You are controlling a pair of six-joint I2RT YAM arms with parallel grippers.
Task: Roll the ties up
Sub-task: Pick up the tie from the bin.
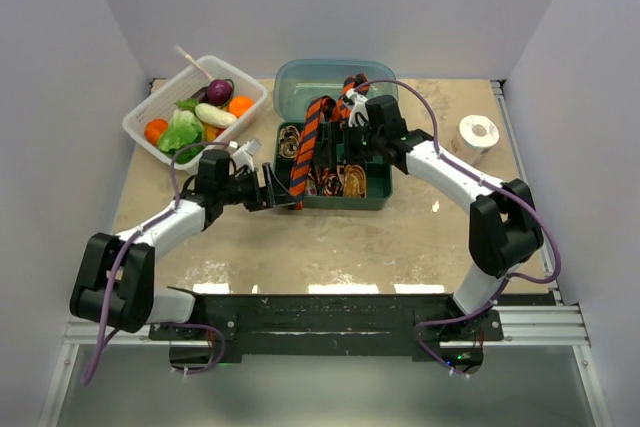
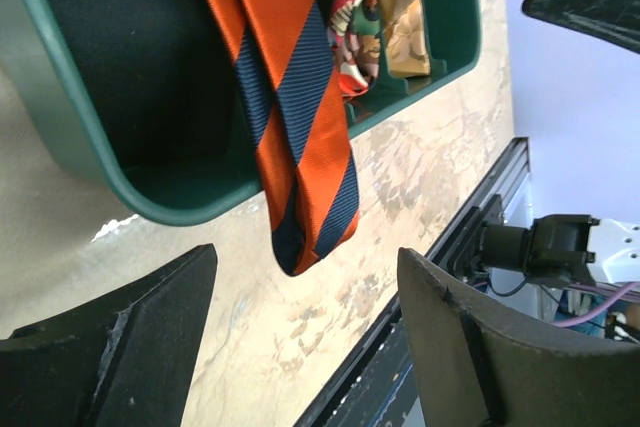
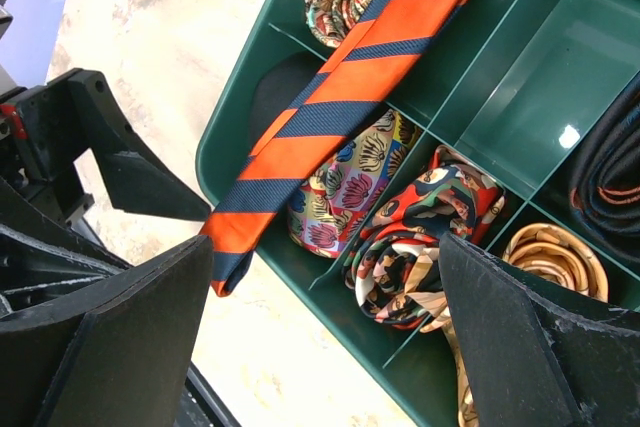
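Left gripper (image 2: 305, 282) and right gripper (image 3: 325, 257) spread wide, empty.
Striped tie (image 2: 295, 137) tip hangs over tray (image 2: 150, 209) rim, level with left fingertips, untouched.

Striped tie (image 1: 308, 147) climbs the green tray (image 1: 350, 203) and its far end slips under the right gripper (image 1: 345, 127), and from above there's no telling whether the two touch. Rolled ties (image 1: 335, 182) in the near compartments are too small up here to read their patterns. On the right wrist view, the gold coil (image 3: 545, 257) sits half behind a finger (image 3: 540, 347) and the dark coil (image 3: 610, 172) is cut by the right edge. On the left wrist view, tie and tray both run off the top
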